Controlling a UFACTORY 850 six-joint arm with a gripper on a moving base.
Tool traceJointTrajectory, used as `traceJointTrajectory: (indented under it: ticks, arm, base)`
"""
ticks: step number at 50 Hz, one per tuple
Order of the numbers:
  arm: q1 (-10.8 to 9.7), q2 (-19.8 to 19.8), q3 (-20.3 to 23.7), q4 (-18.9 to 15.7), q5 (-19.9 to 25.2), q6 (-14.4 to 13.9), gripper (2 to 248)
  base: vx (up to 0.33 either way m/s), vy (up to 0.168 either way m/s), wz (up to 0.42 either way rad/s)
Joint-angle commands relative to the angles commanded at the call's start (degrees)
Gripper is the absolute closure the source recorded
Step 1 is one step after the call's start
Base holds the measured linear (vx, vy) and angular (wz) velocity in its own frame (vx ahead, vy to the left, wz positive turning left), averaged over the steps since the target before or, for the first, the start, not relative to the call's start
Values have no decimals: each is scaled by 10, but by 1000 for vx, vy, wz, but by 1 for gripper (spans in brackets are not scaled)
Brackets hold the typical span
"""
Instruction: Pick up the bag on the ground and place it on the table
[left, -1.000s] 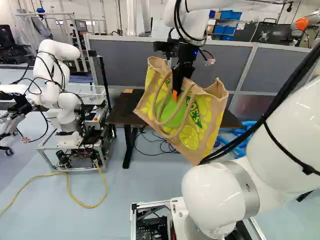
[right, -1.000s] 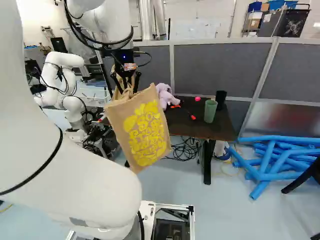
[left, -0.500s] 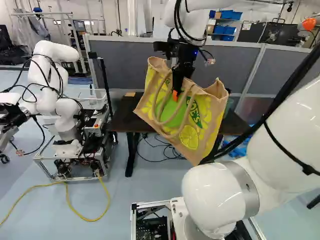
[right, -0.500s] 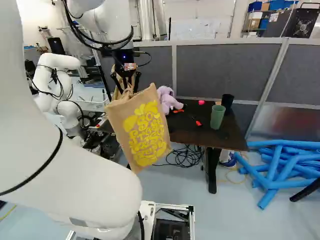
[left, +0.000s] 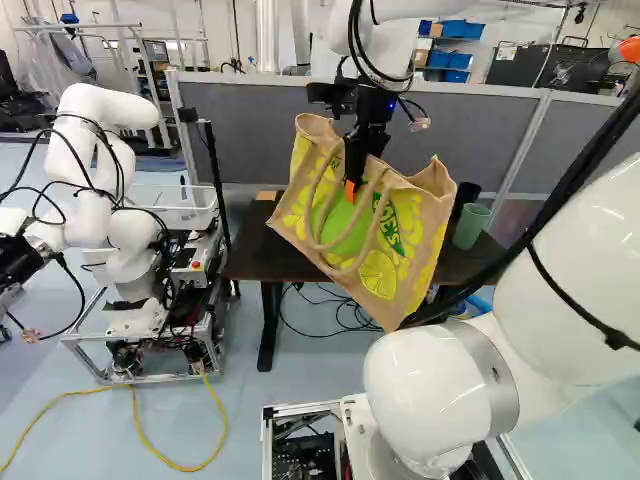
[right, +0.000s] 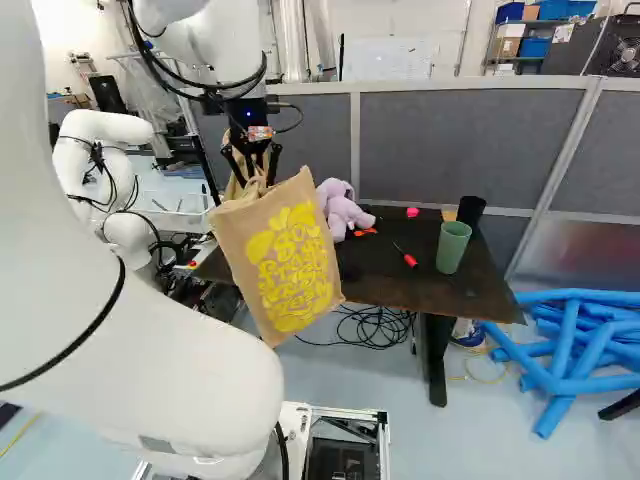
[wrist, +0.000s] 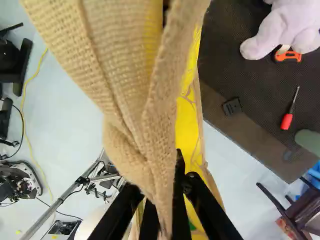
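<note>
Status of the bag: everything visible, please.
The bag looks like tan burlap, with two looped handles. One broad face is printed yellow and green with citrus slices and a large green disc; the opposite face carries raised-looking yellow lettering. It hangs tilted in the air, its lower edge sloping, not set on the table seen behind it. The tool is clamped on cloth near its top. Contents, if any, aren't visible.

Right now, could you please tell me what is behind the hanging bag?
In the left base view, the table and gray partition show past the bag; the tabletop's middle and anything there are covered.
</note>
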Motion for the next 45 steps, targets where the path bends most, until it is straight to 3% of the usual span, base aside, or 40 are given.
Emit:
traceJointTrajectory:
  ticks: [21,45]
  arm:
    - [0,0,0,0,0,0,229]
    - [-2,-42,-37,0,0,0,229]
  base:
    - [111,41,-7]
    - [1,-1,-3]
